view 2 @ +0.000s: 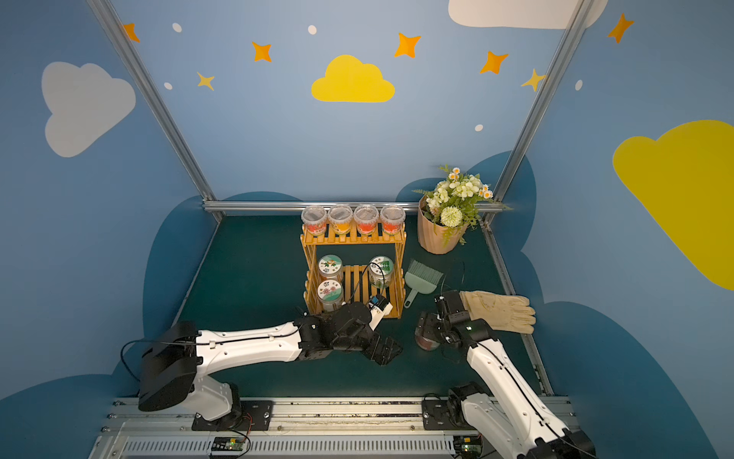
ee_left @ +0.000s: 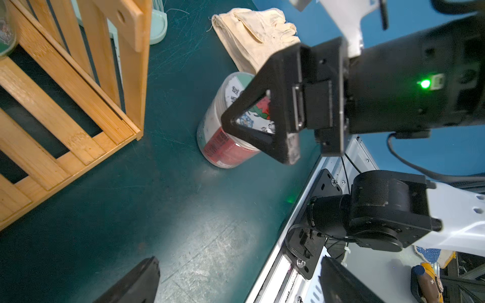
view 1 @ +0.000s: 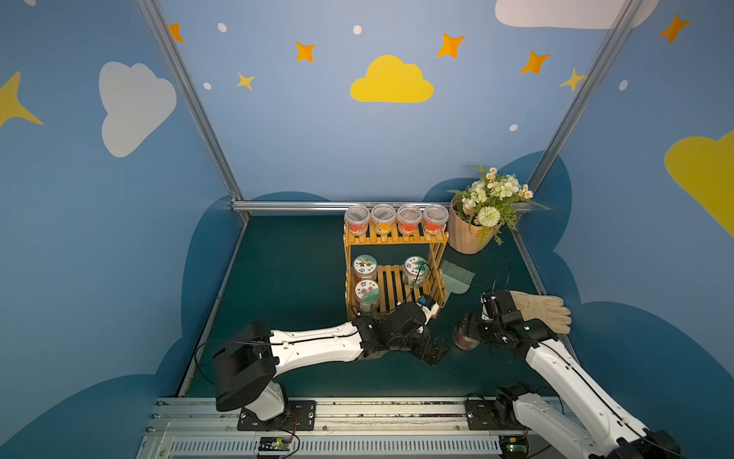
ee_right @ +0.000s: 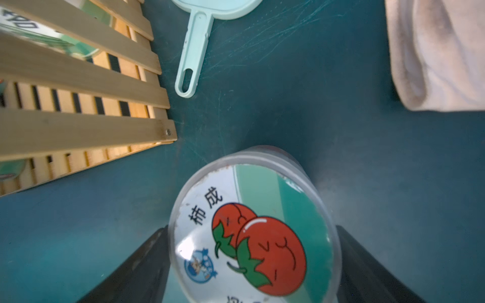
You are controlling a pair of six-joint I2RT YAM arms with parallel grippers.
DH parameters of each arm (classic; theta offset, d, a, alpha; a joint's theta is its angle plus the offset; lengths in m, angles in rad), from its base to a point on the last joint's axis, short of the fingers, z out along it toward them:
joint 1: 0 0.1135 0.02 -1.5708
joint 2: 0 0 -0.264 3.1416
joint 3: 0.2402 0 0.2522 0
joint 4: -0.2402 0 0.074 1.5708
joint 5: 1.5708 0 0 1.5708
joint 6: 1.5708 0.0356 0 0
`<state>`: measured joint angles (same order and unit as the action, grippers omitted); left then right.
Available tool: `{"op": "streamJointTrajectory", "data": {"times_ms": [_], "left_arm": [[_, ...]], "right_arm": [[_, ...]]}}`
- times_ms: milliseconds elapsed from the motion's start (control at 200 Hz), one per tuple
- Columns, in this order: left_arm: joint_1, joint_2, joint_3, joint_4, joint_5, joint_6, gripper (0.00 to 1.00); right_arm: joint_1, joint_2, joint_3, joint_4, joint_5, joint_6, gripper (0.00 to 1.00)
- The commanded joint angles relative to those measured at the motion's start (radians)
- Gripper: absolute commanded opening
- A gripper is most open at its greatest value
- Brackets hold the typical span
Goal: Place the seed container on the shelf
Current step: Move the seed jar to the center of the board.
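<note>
— Between the right gripper [ee_right: 250,230]'s jaws stands the seed container [ee_left: 225,149], outside the shelf [ee_right: 78,123]. Gripped?
— Cannot tell; they straddle it. Pinch squarely under the lid. The left gripper [ee_left: 239,259]'s jaws gape, empty.

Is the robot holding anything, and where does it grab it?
Hard to tell: the right gripper flanks the seed container at its sides, near the lid, but a grip isn't clear. The left gripper holds nothing.
</note>
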<state>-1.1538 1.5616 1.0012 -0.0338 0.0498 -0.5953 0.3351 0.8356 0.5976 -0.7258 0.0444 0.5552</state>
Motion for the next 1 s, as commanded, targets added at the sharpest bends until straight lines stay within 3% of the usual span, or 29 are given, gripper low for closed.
{"op": "streamJointTrajectory", "data": {"times_ms": [0, 205, 325, 571, 996], "left_arm": [[0.005, -0.033, -0.003, 0.008, -0.021, -0.010, 1.00], [0.009, -0.081, -0.045, 0.011, -0.049, -0.014, 1.00], [0.012, -0.111, -0.079, 0.032, -0.069, -0.018, 1.00], [0.028, -0.177, -0.150, 0.026, -0.128, -0.044, 1.00], [0.060, -0.308, -0.241, -0.027, -0.172, -0.091, 1.00]], "right_arm": [[-0.002, -0.114, 0.015, -0.018, -0.064, 0.008, 0.83], [0.030, -0.228, 0.028, -0.092, -0.227, 0.055, 0.79], [0.119, -0.234, 0.022, -0.110, -0.275, 0.082, 0.78], [0.367, -0.223, -0.018, -0.067, -0.165, 0.156, 0.79], [0.621, -0.083, 0.051, 0.052, -0.039, 0.093, 0.80]]}}
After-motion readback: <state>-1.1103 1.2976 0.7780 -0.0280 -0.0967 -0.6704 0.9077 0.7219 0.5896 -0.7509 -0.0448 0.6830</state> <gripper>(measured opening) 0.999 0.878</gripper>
